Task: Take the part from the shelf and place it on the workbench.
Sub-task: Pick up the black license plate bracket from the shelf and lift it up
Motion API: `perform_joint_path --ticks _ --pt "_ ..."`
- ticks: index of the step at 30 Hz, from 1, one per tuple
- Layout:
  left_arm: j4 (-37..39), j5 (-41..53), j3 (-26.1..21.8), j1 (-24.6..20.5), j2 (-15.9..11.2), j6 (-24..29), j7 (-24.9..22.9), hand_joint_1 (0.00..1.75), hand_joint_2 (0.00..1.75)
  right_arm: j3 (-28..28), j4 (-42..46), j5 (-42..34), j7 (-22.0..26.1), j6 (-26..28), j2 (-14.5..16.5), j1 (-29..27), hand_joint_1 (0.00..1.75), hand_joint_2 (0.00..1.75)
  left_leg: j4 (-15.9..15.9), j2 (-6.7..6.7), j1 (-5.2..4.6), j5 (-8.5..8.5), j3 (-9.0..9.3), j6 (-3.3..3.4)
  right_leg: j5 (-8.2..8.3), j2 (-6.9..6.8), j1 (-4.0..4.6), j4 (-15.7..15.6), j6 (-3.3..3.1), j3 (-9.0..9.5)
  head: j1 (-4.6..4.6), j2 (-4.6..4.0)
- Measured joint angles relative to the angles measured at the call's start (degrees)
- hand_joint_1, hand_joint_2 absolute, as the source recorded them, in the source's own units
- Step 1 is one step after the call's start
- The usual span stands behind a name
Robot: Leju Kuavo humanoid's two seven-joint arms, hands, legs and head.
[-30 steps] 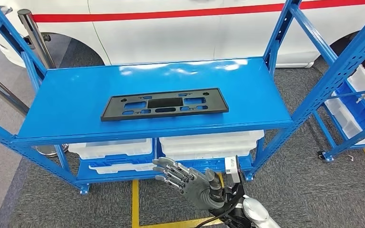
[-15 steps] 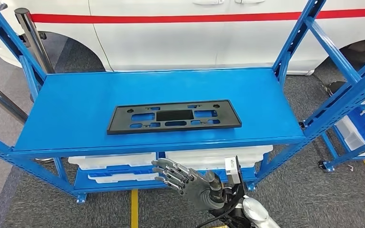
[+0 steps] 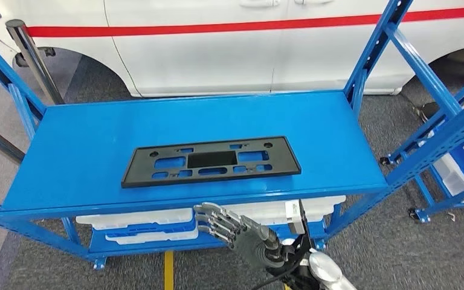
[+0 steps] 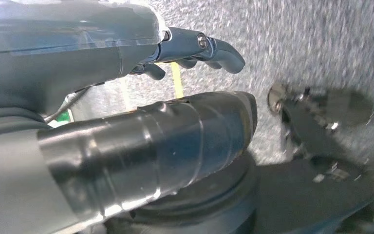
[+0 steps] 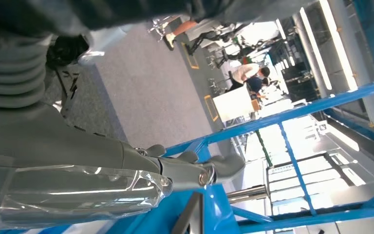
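The part [image 3: 210, 161] is a flat black rectangular plate with several cut-outs. It lies in the middle of the blue shelf top [image 3: 84, 151], near the front edge. My right hand [image 3: 235, 232] hovers just below and in front of that edge, fingers stretched out and apart, holding nothing. In the right wrist view the right hand [image 5: 102, 165] has its fingertips free in the air, with blue shelf framing behind them. My left hand [image 4: 141, 97] hangs over grey carpet, thumb and fingers apart with nothing between them.
White bins [image 3: 139, 217] fill the lower shelf level. A white car with a red stripe [image 3: 217, 42] stands behind the shelf. A second blue rack [image 3: 453, 163] holding white bins stands at the right. A yellow floor line [image 3: 169, 272] runs under the shelf.
The whole picture has shifted: the camera has come nearer, so the shelf and part sit lower and larger. My right hand stays spread below the shelf edge.
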State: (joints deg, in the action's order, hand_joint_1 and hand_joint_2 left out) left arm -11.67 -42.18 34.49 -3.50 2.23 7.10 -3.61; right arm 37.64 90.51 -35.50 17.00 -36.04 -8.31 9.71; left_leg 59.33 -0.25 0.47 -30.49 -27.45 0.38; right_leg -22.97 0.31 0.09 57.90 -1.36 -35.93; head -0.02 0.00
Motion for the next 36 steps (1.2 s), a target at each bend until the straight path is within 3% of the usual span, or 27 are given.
perform_joint_path --ticks 5,8,10,11,12,13,14,15,17,18,19,20,21,23,25,29,31,33,34,35,36 --pt "0.0 0.0 0.0 0.0 0.0 0.0 0.0 0.0 0.0 0.0 0.0 0.0 0.0 0.0 0.0 0.0 0.0 1.75 0.1 -0.01 -0.01 0.02 -0.05 -0.01 -0.01 0.0 0.01 0.0 -0.02 0.04 0.0 0.0" --pt "0.0 0.0 0.0 0.0 0.0 0.0 0.0 0.0 0.0 0.0 0.0 0.0 0.0 0.0 0.0 0.1 0.0 1.75 2.4 -0.04 -0.13 -0.11 -1.24 -0.13 -0.15 -0.06 -0.08 -0.3 -0.26 0.45 -0.06 0.0" --pt "0.0 0.0 0.0 -0.1 0.0 0.0 0.1 0.0 0.0 0.0 0.0 0.0 0.0 0.0 0.0 0.1 0.0 1.75 8.4 -0.03 -0.02 -2.49 -5.05 -0.53 -0.5 -0.17 -0.17 -0.4 -0.54 0.84 -0.13 0.0" --pt "0.0 0.0 0.0 0.0 0.0 0.0 0.2 0.0 0.0 0.0 0.0 0.1 0.0 0.0 0.0 0.1 0.0 1.75 9.6 -0.03 0.06 -2.44 -6.87 -0.67 -0.89 -0.1 -0.14 -0.4 -0.6 1.24 -0.15 0.0" --pt "0.0 -0.3 -0.1 0.0 0.0 0.2 0.3 0.0 0.0 0.1 0.0 3.9 -0.1 2.9 -0.2 0.2 0.0 1.75 8.0 -0.02 -0.01 -1.2 -7.57 -0.39 -1.43 -0.03 -0.05 -0.3 -0.3 1.68 -0.15 0.0" --pt "0.1 -0.7 -0.1 0.2 0.0 0.4 0.6 0.0 0.0 0.3 -0.1 10.1 0.1 7.5 -0.6 0.6 0.0 1.75 4.4 0.04 0.04 1.06 -6.97 0.23 -2.24 0.06 0.09 0.2 0.3 1.95 -0.13 0.0" --pt "0.1 -1.0 -0.2 0.4 0.0 0.6 0.8 0.0 0.0 0.4 -0.1 16.4 0.3 12.2 -1.2 1.1 0.0 1.75 0.3 0.11 0.08 3.77 -5.92 0.94 -3.57 0.13 0.19 1.5 0.96 1.82 -0.11 0.0" --pt "0.2 -1.4 -0.3 0.6 0.0 0.8 1.0 0.0 0.0 0.7 -0.1 22.7 0.5 16.9 -1.8 1.7 0.0 1.75 -2.3 0.18 0.11 5.04 -4.97 1.61 -5.27 0.08 0.18 4.0 1.68 0.88 -0.09 0.0" --pt "0.2 -1.6 -0.4 0.8 0.0 0.8 1.3 0.0 0.0 1.1 -0.1 25.7 0.8 19.1 -2.5 2.2 0.0 1.75 -2.4 0.26 0.27 5.16 -4.9 2.0 -9.15 0.02 -0.15 11.6 2.37 -2.67 -0.08 0.0" --pt "0.2 -1.6 -0.4 0.8 0.0 0.8 1.3 0.0 0.0 1.3 -0.1 25.9 0.8 19.2 -2.7 2.3 0.0 1.75 -2.4 0.25 0.25 5.1 -4.91 2.03 -10.31 0.01 -0.36 15.1 2.61 -4.38 -0.08 0.0" --pt "0.2 -1.6 -0.4 0.8 0.0 0.8 1.3 0.0 0.0 1.5 -0.1 26.1 0.8 19.3 -2.9 2.3 0.0 1.75 -2.4 0.23 0.25 5.01 -4.88 2.02 -10.43 0.0 -0.57 16.8 2.8 -5.32 -0.08 0.0" --pt "0.2 -1.6 -0.4 0.9 0.0 0.8 1.4 0.0 0.0 1.7 -0.1 26.2 0.8 19.4 -3.0 2.3 0.0 1.75 -2.3 0.2 0.26 4.9 -4.79 1.96 -9.35 -0.02 -0.75 16.1 2.93 -5.08 -0.08 0.0" --pt "0.2 -1.6 -0.5 0.9 0.1 0.8 1.4 0.0 0.0 1.8 -0.1 26.3 0.8 19.6 -3.1 2.3 0.0 1.75 -2.2 0.16 0.27 4.76 -4.65 1.85 -7.41 -0.06 -0.92 13.2 2.99 -3.72 -0.08 0.0" --pt "0.2 -1.8 -0.5 1.0 0.1 0.8 1.4 0.0 0.0 2.1 -0.1 27.6 0.8 20.5 -3.4 2.5 0.0 1.75 -2.0 0.09 0.2 4.38 -4.42 1.44 -3.76 -0.18 -1.02 4.8 2.9 0.35 -0.07 0.0" --pt "0.2 -2.1 -0.7 0.9 0.1 0.8 1.4 0.0 0.0 2.5 0.0 31.1 0.8 22.6 -3.6 3.0 0.0 1.75 -1.8 0.05 0.01 4.14 -4.42 0.91 -2.76 -0.18 -0.84 0.6 2.54 2.31 -0.08 0.0" --pt "0.2 -2.7 -1.4 1.0 0.2 1.0 1.4 0.0 0.0 4.4 0.2 46.5 0.3 31.0 -4.4 4.5 0.0 1.75 -0.7 0.06 0.07 3.0 -4.75 -0.3 -2.76 -0.06 -0.88 0.1 1.09 2.52 -0.1 0.0" --pt "0.2 -3.0 -1.6 1.0 0.3 1.2 1.4 0.0 0.0 5.7 0.3 56.2 -0.8 36.4 -4.7 5.6 0.0 1.75 4.5 0.07 0.22 -0.12 -7.09 -0.75 -2.66 -0.17 -0.97 -0.2 0.42 2.73 -0.11 0.0" --pt "0.2 -3.2 -1.8 1.1 0.4 1.4 1.3 0.0 0.0 7.0 0.3 65.0 -2.2 41.4 -5.0 6.5 0.0 1.75 12.4 0.07 0.24 -3.48 -10.96 -1.0 -2.73 -0.25 -0.81 -0.2 0.16 2.72 -0.12 0.0" --pt "0.2 -3.3 -1.8 1.2 0.4 1.5 1.3 0.0 0.0 7.8 0.2 68.8 -3.0 43.5 -5.1 6.9 0.0 1.75 14.9 0.08 0.25 -3.98 -12.3 -1.04 -2.78 -0.28 -0.73 -0.1 0.11 2.75 -0.11 0.0" --pt "0.2 -3.4 -1.9 1.3 0.5 1.6 1.2 0.0 0.0 8.5 0.0 71.6 -3.8 45.0 -5.3 7.4 0.0 1.75 15.1 0.08 0.25 -3.24 -12.57 -1.0 -2.84 -0.27 -0.67 -0.1 0.09 2.79 -0.11 0.0" --pt "0.2 -3.5 -2.0 1.3 0.5 1.6 1.1 0.0 0.0 9.3 -0.2 73.8 -4.4 46.3 -5.4 7.9 0.0 1.75 13.0 0.08 0.25 -1.48 -11.72 -0.88 -2.91 -0.21 -0.63 0.0 0.11 2.86 -0.11 0.0"
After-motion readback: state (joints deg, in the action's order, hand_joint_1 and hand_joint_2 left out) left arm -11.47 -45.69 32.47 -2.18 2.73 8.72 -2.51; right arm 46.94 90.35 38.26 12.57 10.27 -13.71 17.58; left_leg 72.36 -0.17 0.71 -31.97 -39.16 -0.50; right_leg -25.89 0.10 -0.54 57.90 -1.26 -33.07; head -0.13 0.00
